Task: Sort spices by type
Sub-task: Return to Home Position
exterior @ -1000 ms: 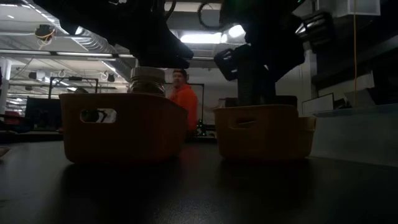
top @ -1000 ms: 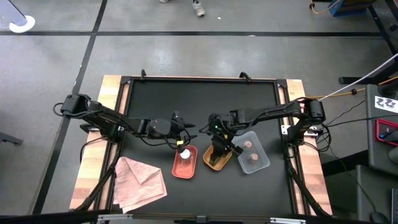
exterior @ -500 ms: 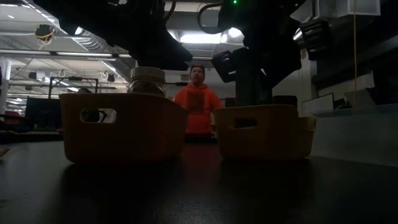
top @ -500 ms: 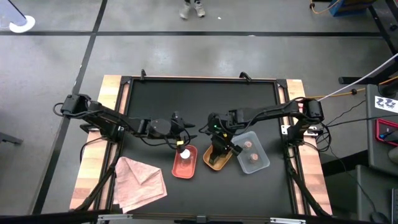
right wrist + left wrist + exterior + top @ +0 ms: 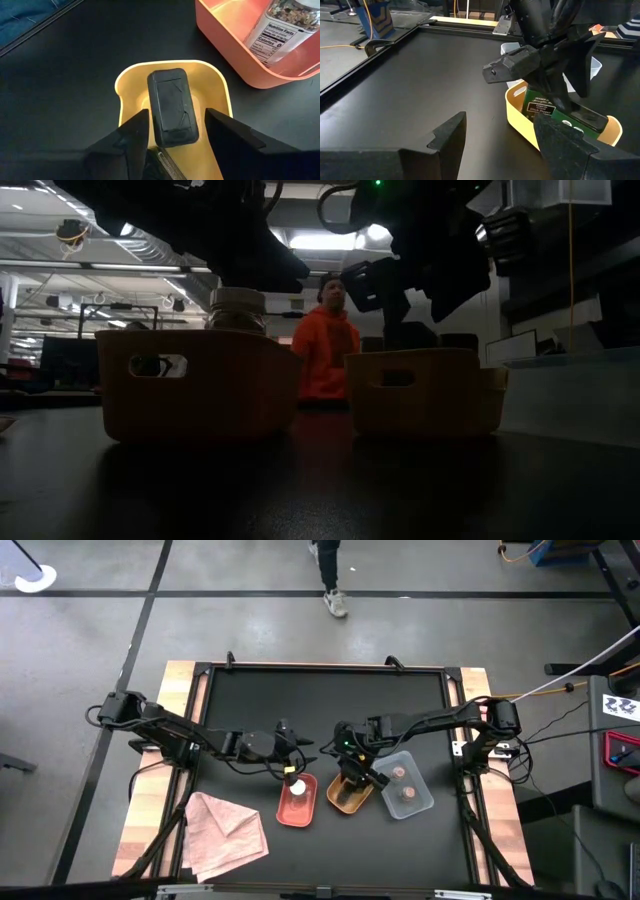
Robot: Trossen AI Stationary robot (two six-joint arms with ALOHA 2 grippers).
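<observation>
My right gripper [image 5: 352,772] is open above the yellow tray [image 5: 338,802], its fingers on either side of a dark grey-green spice jar [image 5: 172,107] that lies in the tray; its green label shows in the left wrist view [image 5: 540,107]. My left gripper [image 5: 289,768] is open and empty beside the far end of the red tray [image 5: 296,810], where the white-capped jar [image 5: 298,786] stands. Two pinkish-brown jars [image 5: 402,783] are in the grey tray [image 5: 422,802]. A second dark jar is in the yellow tray.
A pink cloth [image 5: 225,830] lies at the table's near left. The three trays stand side by side at the near middle. The far half of the black table top [image 5: 320,705] is bare. A person in an orange top [image 5: 325,350] stands beyond the table.
My right gripper has opened a little, and its fingers still hang above the yellow tray; the dark jar stays in the tray. The person behind the table has walked toward the right.
</observation>
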